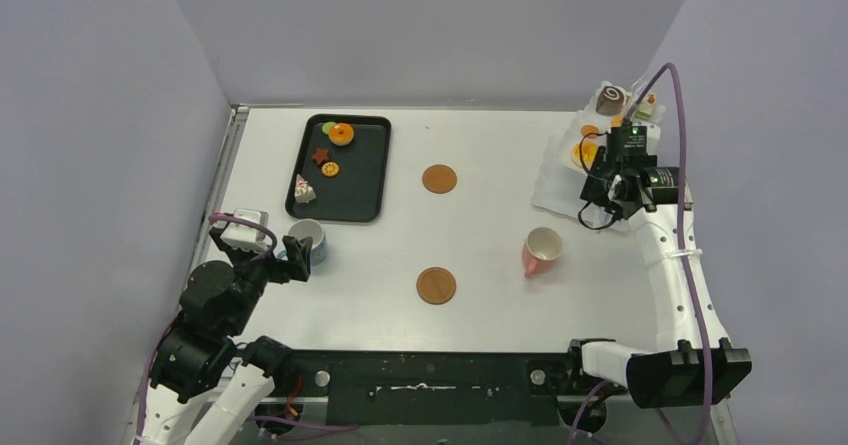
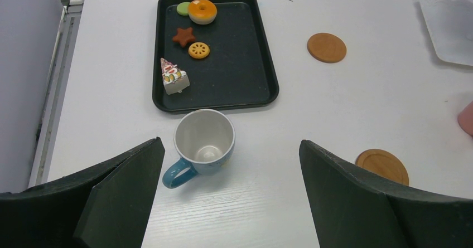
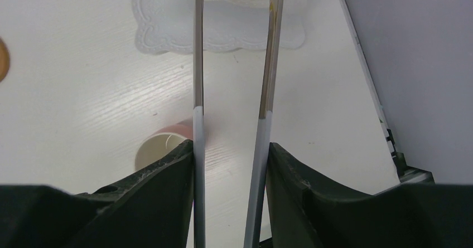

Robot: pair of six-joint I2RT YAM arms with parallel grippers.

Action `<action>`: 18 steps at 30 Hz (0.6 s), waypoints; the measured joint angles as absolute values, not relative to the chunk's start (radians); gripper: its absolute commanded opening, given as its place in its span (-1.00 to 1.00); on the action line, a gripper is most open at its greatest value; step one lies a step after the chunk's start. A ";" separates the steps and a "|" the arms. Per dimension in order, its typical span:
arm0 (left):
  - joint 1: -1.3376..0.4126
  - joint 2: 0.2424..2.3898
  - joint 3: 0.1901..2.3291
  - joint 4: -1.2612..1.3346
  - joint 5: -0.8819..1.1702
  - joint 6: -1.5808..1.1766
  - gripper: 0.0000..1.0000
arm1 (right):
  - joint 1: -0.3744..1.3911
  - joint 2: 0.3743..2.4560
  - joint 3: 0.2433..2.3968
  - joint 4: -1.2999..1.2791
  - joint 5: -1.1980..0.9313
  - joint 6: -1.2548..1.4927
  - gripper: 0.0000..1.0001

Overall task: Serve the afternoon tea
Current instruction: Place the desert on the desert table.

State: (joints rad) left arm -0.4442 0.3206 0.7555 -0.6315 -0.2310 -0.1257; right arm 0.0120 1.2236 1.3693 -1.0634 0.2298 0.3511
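The blue cup (image 1: 307,240) stands upright just in front of my open, empty left gripper (image 1: 290,265); in the left wrist view the cup (image 2: 204,142) sits between and beyond the fingers, handle to the near left. An orange tart (image 2: 202,10), green disc (image 2: 183,8), star cookie (image 2: 183,36), round cookie (image 2: 198,50) and cake slice (image 2: 174,78) lie on the black tray (image 2: 240,64). The pink cup (image 1: 541,250) stands upright. My right gripper (image 3: 231,164) is part open around the metal tongs (image 3: 198,64), which reach over the white doily (image 3: 223,30). A chocolate swirl roll (image 1: 609,97) and orange tart (image 1: 585,152) sit there.
Two round wooden coasters lie mid-table, one far (image 1: 438,178) and one near (image 1: 436,285). The black tray (image 1: 365,180) is at the back left. Walls close in on the left, back and right, with the right table edge (image 3: 368,86) near the tongs.
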 measured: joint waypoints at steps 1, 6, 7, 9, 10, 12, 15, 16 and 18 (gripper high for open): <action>-0.444 0.321 0.756 -0.632 -0.231 -0.126 0.81 | 0.031 1.219 1.373 -1.067 0.227 0.355 -0.11; -0.444 0.321 0.756 -0.632 -0.231 -0.126 0.81 | 0.141 1.205 1.384 -1.079 0.219 0.381 -0.12; -0.444 0.321 0.756 -0.632 -0.231 -0.126 0.81 | 0.162 1.202 1.384 -1.079 0.217 0.387 -0.12; -0.444 0.321 0.756 -0.632 -0.231 -0.126 0.81 | 0.198 1.199 1.384 -1.079 0.208 0.401 -0.12; -0.444 0.321 0.756 -0.632 -0.231 -0.126 0.81 | 0.220 1.197 1.384 -1.079 0.204 0.407 -0.12; -0.444 0.321 0.756 -0.631 -0.231 -0.126 0.81 | 0.262 1.195 1.384 -1.078 0.197 0.418 -0.11; -0.444 0.321 0.756 -0.632 -0.231 -0.126 0.81 | 0.338 1.194 1.384 -1.064 0.190 0.431 -0.11; -0.444 0.321 0.756 -0.632 -0.232 -0.126 0.81 | 0.366 1.194 1.384 -1.053 0.186 0.432 -0.11; -0.444 0.321 0.756 -0.632 -0.233 -0.126 0.81 | 0.427 1.195 1.384 -1.021 0.180 0.433 -0.11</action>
